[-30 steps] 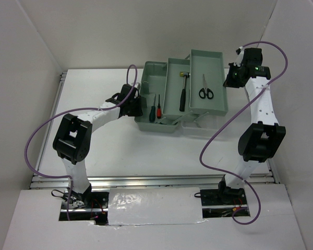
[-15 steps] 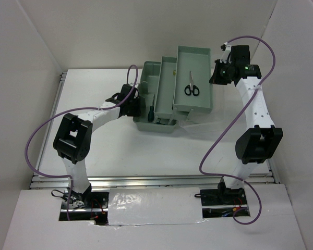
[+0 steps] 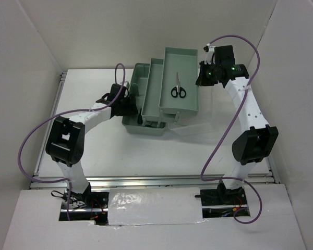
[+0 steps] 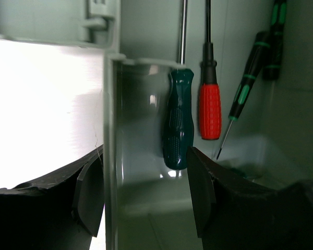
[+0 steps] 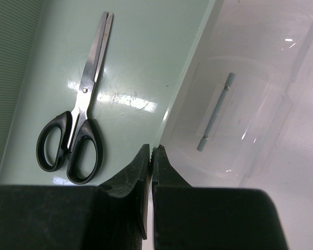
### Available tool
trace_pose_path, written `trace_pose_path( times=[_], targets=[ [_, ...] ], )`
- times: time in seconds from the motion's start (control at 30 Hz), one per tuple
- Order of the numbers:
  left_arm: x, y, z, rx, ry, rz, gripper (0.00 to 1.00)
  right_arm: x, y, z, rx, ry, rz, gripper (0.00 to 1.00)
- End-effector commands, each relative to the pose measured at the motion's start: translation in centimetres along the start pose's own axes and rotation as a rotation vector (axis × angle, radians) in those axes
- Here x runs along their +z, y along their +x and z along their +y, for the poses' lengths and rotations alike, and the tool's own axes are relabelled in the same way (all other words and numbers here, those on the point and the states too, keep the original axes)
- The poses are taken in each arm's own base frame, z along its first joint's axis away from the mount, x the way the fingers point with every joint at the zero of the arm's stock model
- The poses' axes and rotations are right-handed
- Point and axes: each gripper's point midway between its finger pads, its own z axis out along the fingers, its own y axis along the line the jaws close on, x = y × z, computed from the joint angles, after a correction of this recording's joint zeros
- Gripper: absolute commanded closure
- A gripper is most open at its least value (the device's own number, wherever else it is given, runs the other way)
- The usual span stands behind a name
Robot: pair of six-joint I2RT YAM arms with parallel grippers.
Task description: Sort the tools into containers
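My left hand (image 4: 146,192) is open. Its dark, rounded fingers (image 4: 88,192) stand apart astride the thin near wall of the sage-green toolbox (image 4: 112,156), one outside it and one inside. Just beyond, in the smooth, glossy base compartment, lie a ribbed dark-green-handled screwdriver (image 4: 177,125), a knurled red-handled screwdriver (image 4: 209,112) beside it, and a slim black-and-green screwdriver (image 4: 250,78) further right.

My right hand (image 5: 151,156) is closed, its fingers pressed together right at the rim of the top tray (image 5: 146,62). I cannot tell whether the thin edge is pinched between them. In that tray lie the black-handled scissors (image 5: 73,140), their steel blades closed and pointing away. A clear plastic panel (image 5: 250,78) lies beside the tray, over the white bench (image 3: 94,151).
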Motion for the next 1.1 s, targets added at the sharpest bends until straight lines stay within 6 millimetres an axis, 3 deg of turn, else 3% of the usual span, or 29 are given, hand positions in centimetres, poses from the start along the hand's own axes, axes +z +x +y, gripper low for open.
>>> trace_pose_path(
  times=[0.0, 0.13, 0.4, 0.53, 0.67, 0.9, 0.93, 1.07],
  targets=[
    [-2.6, -5.3, -3.2, -0.037, 0.142, -0.16, 0.3, -1.9, -2.3, 5.9, -0.092, -0.187, -0.08, 1.0],
    [-3.5, -6.8, -1.7, -0.034, 0.077, -0.214, 0.33, -2.1, -2.5, 5.7, -0.089, -0.18, -0.09, 1.0],
    [-4.6, -9.2, 2.1, -0.061, -0.057, -0.287, 0.34, -2.7, -3.2, 3.2, -0.045, -0.146, -0.109, 1.0],
    [-5.8, -10.2, 2.5, -0.074, -0.013, -0.316, 0.33, -3.3, -3.6, 2.0, -0.021, -0.14, -0.125, 1.0],
    [-6.8, -11.0, 2.5, -0.109, 0.06, -0.342, 0.32, -3.2, -3.3, 2.5, -0.019, -0.177, -0.11, 1.0],
    [-5.5, -10.5, 4.2, -0.194, 0.063, -0.297, 0.34, -2.2, -2.7, 5.0, -0.058, -0.226, -0.084, 1.0],
    [-5.4, -11.5, 4.2, -0.194, 0.07, -0.331, 0.34, -2.1, -2.8, 5.3, -0.064, -0.232, -0.086, 1.0],
    [-3.5, -11.4, 4.1, -0.18, 0.101, -0.282, 0.39, -2.1, -2.8, 5.4, -0.067, -0.233, -0.083, 1.0]
  ],
)
